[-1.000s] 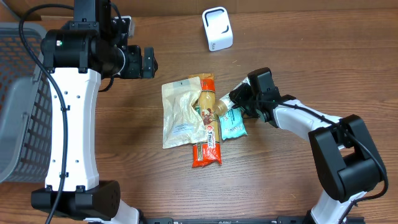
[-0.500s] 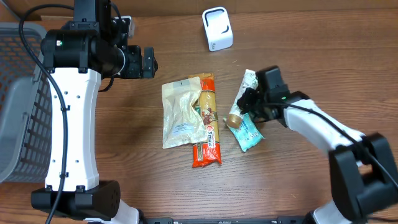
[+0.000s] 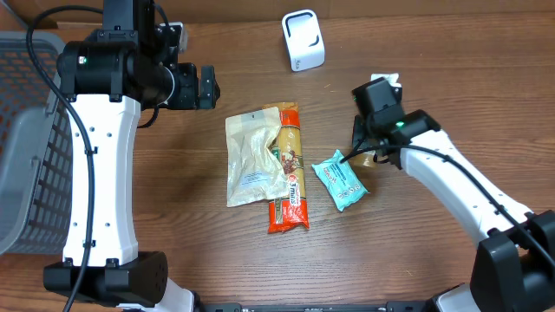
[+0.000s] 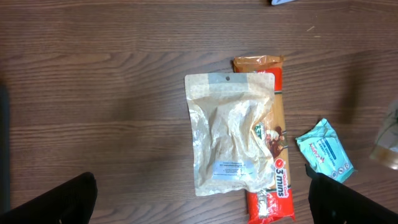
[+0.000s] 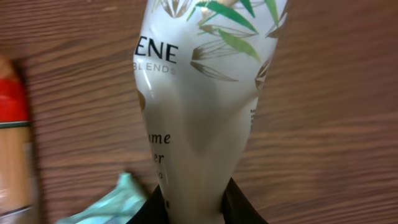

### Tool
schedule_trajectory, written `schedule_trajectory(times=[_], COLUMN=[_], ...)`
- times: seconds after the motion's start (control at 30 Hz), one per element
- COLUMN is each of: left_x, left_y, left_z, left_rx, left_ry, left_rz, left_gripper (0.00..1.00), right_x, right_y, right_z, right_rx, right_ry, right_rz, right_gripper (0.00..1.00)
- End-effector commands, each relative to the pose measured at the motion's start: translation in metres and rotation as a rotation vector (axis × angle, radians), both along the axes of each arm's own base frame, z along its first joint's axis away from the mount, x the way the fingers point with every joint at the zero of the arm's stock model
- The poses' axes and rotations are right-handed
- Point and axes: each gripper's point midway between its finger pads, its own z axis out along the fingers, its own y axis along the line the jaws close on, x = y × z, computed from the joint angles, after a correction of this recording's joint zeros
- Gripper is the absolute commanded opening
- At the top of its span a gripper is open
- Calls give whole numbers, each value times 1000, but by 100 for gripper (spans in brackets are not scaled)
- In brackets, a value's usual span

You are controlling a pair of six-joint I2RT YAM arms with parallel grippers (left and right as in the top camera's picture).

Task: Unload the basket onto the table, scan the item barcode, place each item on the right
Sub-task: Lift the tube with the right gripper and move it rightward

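— Teal packet (image 3: 340,182) lies at four o'clock from the bench (image 3: 434,52) centre. Where's the bottle?
— Right pincer (image 5: 196,208) pinches the white bottle (image 5: 199,112) by its narrower end, at three o'clock, just past that packet. Left pincer (image 4: 200,186) hangs spread wide at ten o'clock; the scanner (image 3: 303,40) stands farthest, at twelve.
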Motion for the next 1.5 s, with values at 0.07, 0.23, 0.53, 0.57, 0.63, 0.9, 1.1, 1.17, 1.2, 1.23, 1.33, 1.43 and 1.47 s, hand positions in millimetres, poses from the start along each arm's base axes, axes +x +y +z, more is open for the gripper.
schedule_trajectory(times=[0.07,0.23,0.53,0.57,0.63,0.9,1.1,1.17,1.2,1.23,1.33,1.43,1.47], left_x=[1,1,1,1,1,1,1,1,1,1,1,1,1], left_y=[0,0,0,0,0,0,0,0,0,0,0,0,0], left_z=[0,1,1,1,1,1,1,1,0,1,1,1,0], left_rx=[12,12,12,12,12,12,12,12,12,12,12,12,12], left_ry=[-6,-6,-6,-6,-6,-6,-6,-6,-6,-6,-6,-6,-6], left_rz=[-21,-21,-21,-21,-21,-21,-21,-21,-21,-21,-21,-21,-21], left_gripper=[99,100,99,100,100,100,100,99,99,100,99,100,100], right_x=[8,-7,-25,-28,-32,-8,-17,-26,-29,-33,-42,-45,-46], right_y=[-16,-8,-30,-32,-37,-75,-110,-106,-104,-102,-97,-90,-85], right_z=[29,7,-39,-45,-54,-46,-35,-43,-47,-54,-71,-79,-81], right_rx=[-322,-449,-565,-542,-498,-485,-520,-480,-472,-475,-539,-648,-682], right_ry=[-44,101,247,256,260,182,166,176,183,199,248,257,257], right_rz=[245,678,1019,1036,1037,651,239,166,151,159,188,206,226], right_gripper=[4,4,4,4,4,4,4,4,4,4,4,4,4])
